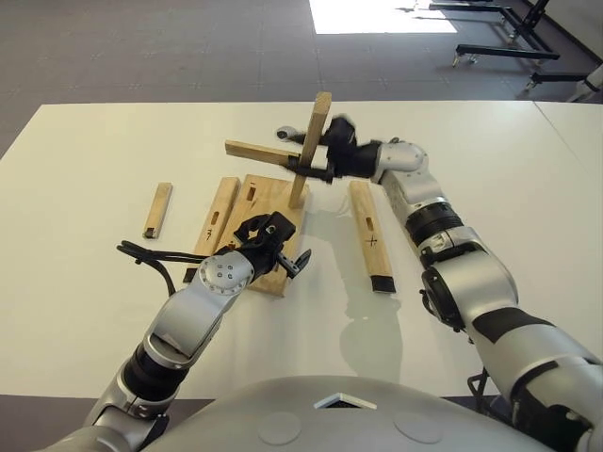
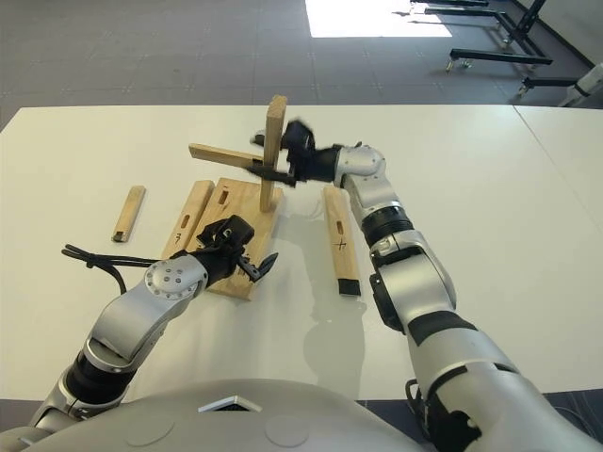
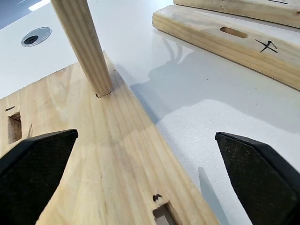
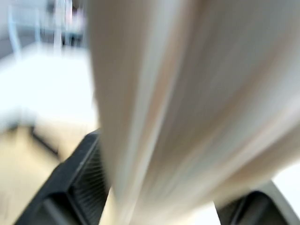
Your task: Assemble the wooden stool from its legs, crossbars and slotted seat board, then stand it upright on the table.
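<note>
The slotted seat board (image 1: 267, 193) lies flat on the table. One leg (image 1: 315, 141) stands upright in a slot at its far edge, and a crossbar (image 1: 254, 152) juts out from the leg to the left. My right gripper (image 1: 317, 169) is opening at this upright leg (image 4: 164, 103) around mid height. My left gripper (image 1: 277, 247) hovers open over the board's near end, black pads (image 3: 37, 159) spread wide above the board (image 3: 93, 164), nothing between them. The leg's foot (image 3: 101, 86) sits in its slot.
A loose leg (image 1: 219, 217) lies against the board's left side, and a short crossbar (image 1: 158, 209) lies farther left. Another leg (image 1: 370, 235) with a dark end lies right of the board. A round cable hole (image 3: 35, 36) is set in the table behind.
</note>
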Robot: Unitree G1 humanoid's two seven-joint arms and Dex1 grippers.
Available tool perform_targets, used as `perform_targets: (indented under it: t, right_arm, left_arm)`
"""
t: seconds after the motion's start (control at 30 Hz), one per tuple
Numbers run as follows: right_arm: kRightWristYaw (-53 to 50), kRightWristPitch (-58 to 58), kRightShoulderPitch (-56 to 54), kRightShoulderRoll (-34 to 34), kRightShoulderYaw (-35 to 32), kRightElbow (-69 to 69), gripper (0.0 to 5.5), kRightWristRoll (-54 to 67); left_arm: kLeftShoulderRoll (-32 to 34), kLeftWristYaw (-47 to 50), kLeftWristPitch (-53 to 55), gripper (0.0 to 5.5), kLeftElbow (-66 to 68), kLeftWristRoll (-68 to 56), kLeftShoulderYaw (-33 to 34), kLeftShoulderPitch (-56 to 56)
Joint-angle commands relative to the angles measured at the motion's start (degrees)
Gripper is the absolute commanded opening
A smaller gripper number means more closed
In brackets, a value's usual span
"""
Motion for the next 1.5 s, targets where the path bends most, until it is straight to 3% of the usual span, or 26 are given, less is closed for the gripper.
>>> perform_targets:
  t: [0.03, 0.33, 0.5, 0.67, 0.77, 0.87, 0.97, 1.07, 1.13, 1.3, 1.5]
  right_arm:
    - [-1.02, 0.52, 1.76, 0.82, -0.57, 1.94, 3.56, -3.05]
    - [-1.57, 1.42, 1.27, 1.50, -4.53, 1.52, 5.02, -4.23]
    - [-0.12, 2.31, 1.64, 0.06, -6.59, 0.62, 5.36, -4.38]
    - [0.60, 4.61, 4.65, -2.66, -9.97, -3.00, 5.36, -2.66]
    - [0.67, 9.24, 9.45, -4.56, -11.86, -12.15, 5.36, -0.60]
    - [1.40, 14.96, 16.55, -7.60, -11.95, -24.61, 5.36, 0.78]
    - [-0.55, 23.61, 23.71, -11.53, -13.36, -39.40, 5.36, 2.60]
    - [-5.62, 31.59, 30.23, -14.10, -15.98, -52.95, 5.36, 3.75]
    - [-10.70, 37.28, 33.87, -13.94, -17.31, -61.81, 5.36, 4.48]
    - [-20.08, 44.93, 35.26, -8.74, -17.12, -73.32, 5.36, 7.98]
    - [-22.50, 46.68, 33.72, -8.14, -15.99, -74.04, 5.36, 9.20]
  left_arm:
    - [0.19, -0.20, -0.57, 5.40, 0.91, 0.69, -0.03, -0.84]
    - [-0.39, -0.11, -1.77, 5.40, 1.62, 1.31, -1.24, -0.42]
    - [-0.65, -0.27, -2.34, 5.40, 1.37, 1.11, 0.63, -0.07]
    - [-0.04, -3.22, -2.15, 5.40, -1.20, -3.06, 8.79, 1.08]
    - [1.25, -7.61, 0.96, 5.40, -5.68, -9.64, 21.09, 2.61]
    - [7.15, -12.98, 2.24, 5.40, -8.42, -14.19, 30.20, 3.64]
    - [19.71, -20.39, -2.32, 5.40, -8.88, -13.88, 35.26, 6.38]
    - [30.68, -25.75, -14.23, 5.40, -4.26, -7.11, 35.62, 13.25]
    - [33.68, -26.38, -22.19, 5.40, 0.13, -2.89, 36.61, 17.79]
    - [31.89, -22.10, -34.07, 5.40, 7.08, 4.57, 32.54, 16.97]
    - [28.42, -21.40, -36.22, 5.40, 7.23, 5.71, 28.89, 14.17]
